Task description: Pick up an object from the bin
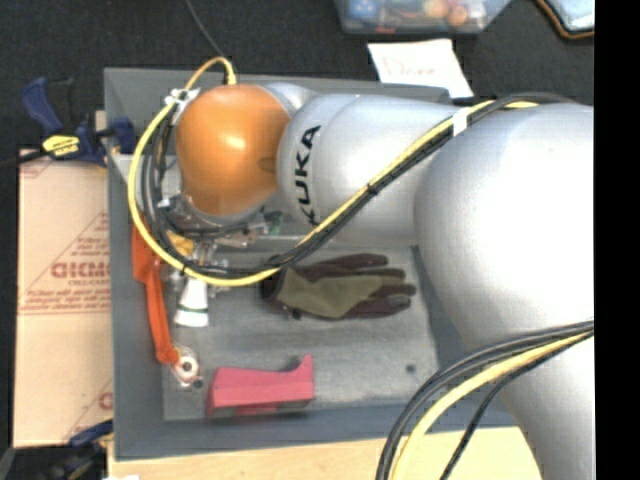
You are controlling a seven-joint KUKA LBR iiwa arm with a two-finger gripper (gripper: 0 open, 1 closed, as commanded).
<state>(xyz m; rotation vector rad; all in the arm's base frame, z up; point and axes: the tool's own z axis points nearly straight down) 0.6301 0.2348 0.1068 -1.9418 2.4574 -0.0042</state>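
The gripper (pixel 196 264) sits at about 9 o'clock in the grey metal bin (pixel 372 360), low over the floor near the left wall. It is tucked under the wrist, and whether it is open or closed cannot be told.

Just under it, at its 6 o'clock, a short white cylinder with a pale green band (pixel 191 304) stands roughly upright on the floor. It is the nearest thing to the gripper. Whether the gripper touches it is hidden.

At the gripper's 8 o'clock, a long orange plastic strip (pixel 155 308) runs along the left wall. It ends in a small metal ring (pixel 185 369) at the bin's 7 o'clock.

At the gripper's 3 o'clock, near the bin's centre, a dark olive and brown fabric glove (pixel 345 288) lies flat with its fingertips pointing toward 3 o'clock. At the bin's 6 o'clock, well apart from the glove, lies a pink block with a notch in its top edge (pixel 262 386).

Above the gripper, an orange dome-shaped cover (pixel 228 148) caps the wrist. Yellow and black cables (pixel 148 163) loop round its left side. The thick silver arm (pixel 385 173) runs off toward 3 o'clock and covers the bin's right side.
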